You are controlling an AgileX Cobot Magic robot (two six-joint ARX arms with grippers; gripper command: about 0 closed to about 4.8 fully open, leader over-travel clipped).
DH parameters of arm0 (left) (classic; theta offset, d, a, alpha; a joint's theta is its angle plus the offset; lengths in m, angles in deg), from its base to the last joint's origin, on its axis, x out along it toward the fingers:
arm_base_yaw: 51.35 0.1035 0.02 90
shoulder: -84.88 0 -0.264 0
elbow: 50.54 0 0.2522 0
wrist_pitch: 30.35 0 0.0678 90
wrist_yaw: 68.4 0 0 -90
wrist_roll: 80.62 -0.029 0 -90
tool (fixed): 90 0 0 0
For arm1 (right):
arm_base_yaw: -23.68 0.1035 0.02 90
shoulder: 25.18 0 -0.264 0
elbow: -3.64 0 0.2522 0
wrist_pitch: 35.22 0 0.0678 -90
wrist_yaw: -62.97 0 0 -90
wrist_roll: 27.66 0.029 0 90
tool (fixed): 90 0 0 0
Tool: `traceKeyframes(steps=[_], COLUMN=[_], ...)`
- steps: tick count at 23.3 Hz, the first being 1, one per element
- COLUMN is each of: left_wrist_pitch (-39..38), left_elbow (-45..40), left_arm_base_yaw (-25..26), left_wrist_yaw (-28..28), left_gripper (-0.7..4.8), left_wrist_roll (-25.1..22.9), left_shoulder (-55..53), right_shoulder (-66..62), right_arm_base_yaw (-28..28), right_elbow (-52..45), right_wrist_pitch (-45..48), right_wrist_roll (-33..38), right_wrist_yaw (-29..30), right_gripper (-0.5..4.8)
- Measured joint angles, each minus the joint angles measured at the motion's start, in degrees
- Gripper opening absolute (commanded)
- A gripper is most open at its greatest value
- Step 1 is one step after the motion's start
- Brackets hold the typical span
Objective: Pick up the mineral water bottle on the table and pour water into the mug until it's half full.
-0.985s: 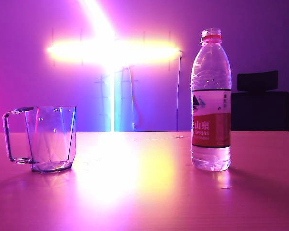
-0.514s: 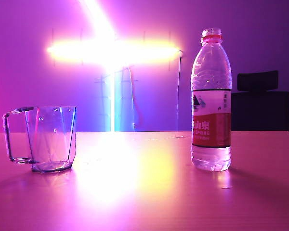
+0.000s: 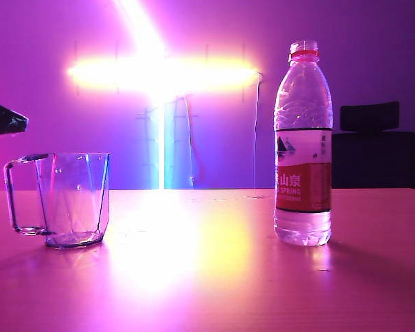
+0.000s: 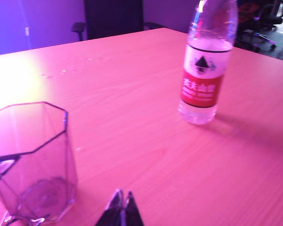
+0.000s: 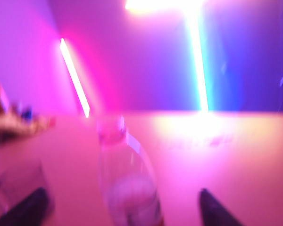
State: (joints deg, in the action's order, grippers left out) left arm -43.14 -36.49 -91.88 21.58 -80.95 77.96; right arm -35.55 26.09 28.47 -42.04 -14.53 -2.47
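The table [image 3: 214, 277] spreads wide and pink-orange under purple light. On it the mineral water bottle [image 3: 303, 145] stands upright at the right of the exterior view, and the mug [image 3: 72, 199] stands well apart at the left, handle pointing away from the bottle.

The right gripper [image 5: 127, 207] is spread wide and holds nothing; its two dark fingertips [image 5: 212, 209] flank the blurred bottle without touching it. The left gripper [image 4: 121, 207] hovers just beside the mug, its tips pressed together on nothing.

Compared with a second ago, a dark piece of the left arm [image 3: 3, 117] has come into the exterior view above the mug; bottle and mug have not moved.
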Motion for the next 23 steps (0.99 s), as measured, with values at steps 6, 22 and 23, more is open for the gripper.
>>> traceKeyframes(steps=[6, 22, 23], left_wrist_pitch=[-0.1, -0.1, -0.1], left_elbow=[0.0, 0.0, 0.0], left_arm_base_yaw=[0.0, 0.0, 0.0], left_wrist_yaw=[0.0, 0.0, 0.0], left_gripper=[-0.02, -0.02, -0.02], left_wrist_roll=[0.0, 0.0, 0.0], left_shoulder=[0.0, 0.0, 0.0], right_shoulder=[-30.4, -83.1, -83.8], right_arm_base_yaw=[14.0, 16.7, 16.7], right_elbow=[-0.4, 5.2, 5.6], right_wrist_pitch=[10.6, 64.4, 64.3], right_wrist_roll=[-13.0, -9.3, -9.0], right_wrist_yaw=[-5.8, -7.9, -7.8], right_gripper=[4.79, 4.79, 4.79])
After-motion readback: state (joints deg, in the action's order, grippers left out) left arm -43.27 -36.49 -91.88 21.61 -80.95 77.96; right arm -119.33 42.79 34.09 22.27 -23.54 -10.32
